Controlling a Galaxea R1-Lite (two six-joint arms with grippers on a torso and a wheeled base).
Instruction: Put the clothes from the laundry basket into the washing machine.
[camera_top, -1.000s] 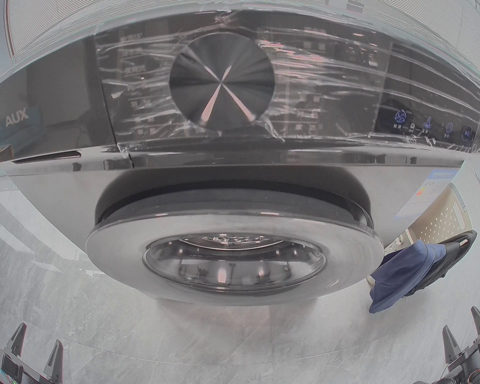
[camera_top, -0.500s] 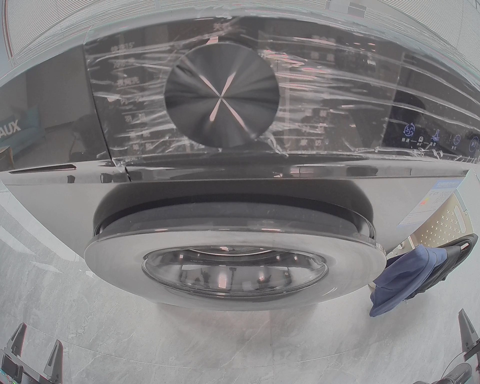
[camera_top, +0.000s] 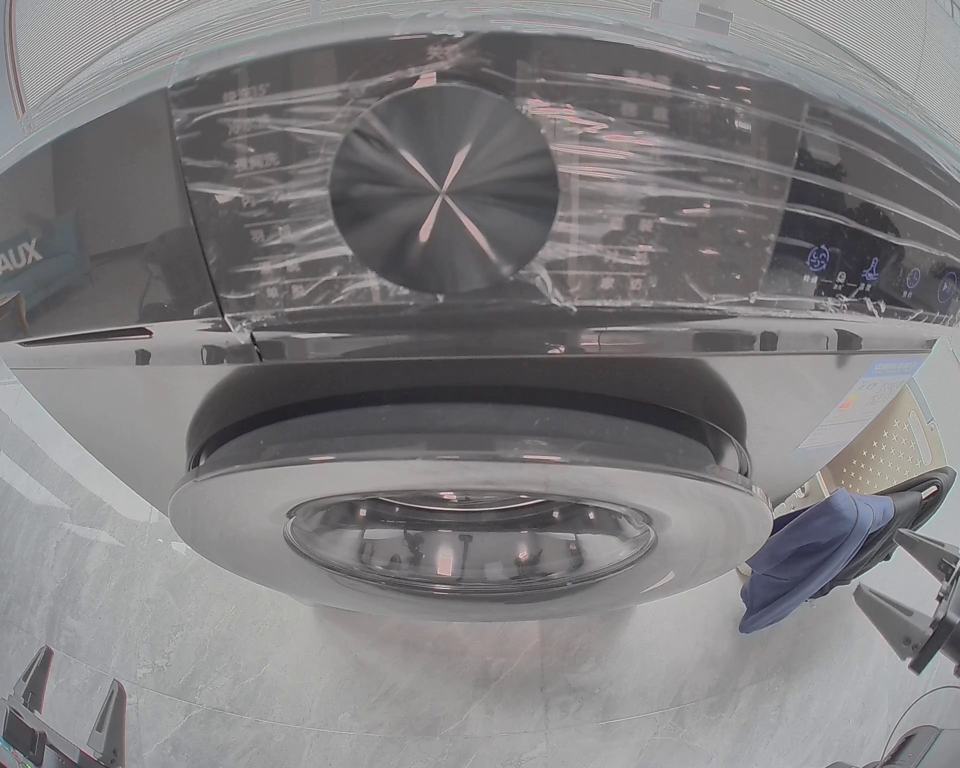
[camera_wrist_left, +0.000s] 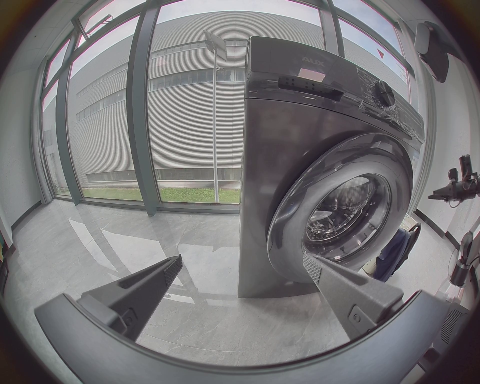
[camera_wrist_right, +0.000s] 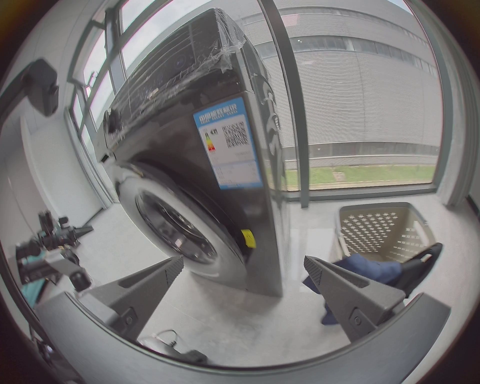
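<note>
Grey steel fills most of the head view: the washing machine (camera_top: 480, 330) stands straight ahead at 12 o'clock, and its round glass door (camera_top: 470, 530) is shut flat against the front. At about 3 o'clock of the door, on the floor just beside the machine's side panel, sits the beige perforated laundry basket (camera_top: 885, 450). A blue garment (camera_top: 800, 560) drapes over the basket's near rim and hangs down toward the floor. A black garment (camera_top: 905, 505) lies touching it on the basket side.

The right gripper (camera_top: 880, 565) hangs empty with its fingers spread wide. It is close to the blue garment, which lies at about 9 o'clock of it. The left gripper (camera_top: 80, 668) sits low at 7 o'clock, also spread and empty, well apart from the door.

No garment has gone into the machine, so I judge this to be the very start, the approach to the door to open it. The next move calls for the right gripper to pull the door open by its right edge. The door must be opened before anything can go in, likely a job for the right arm.
</note>
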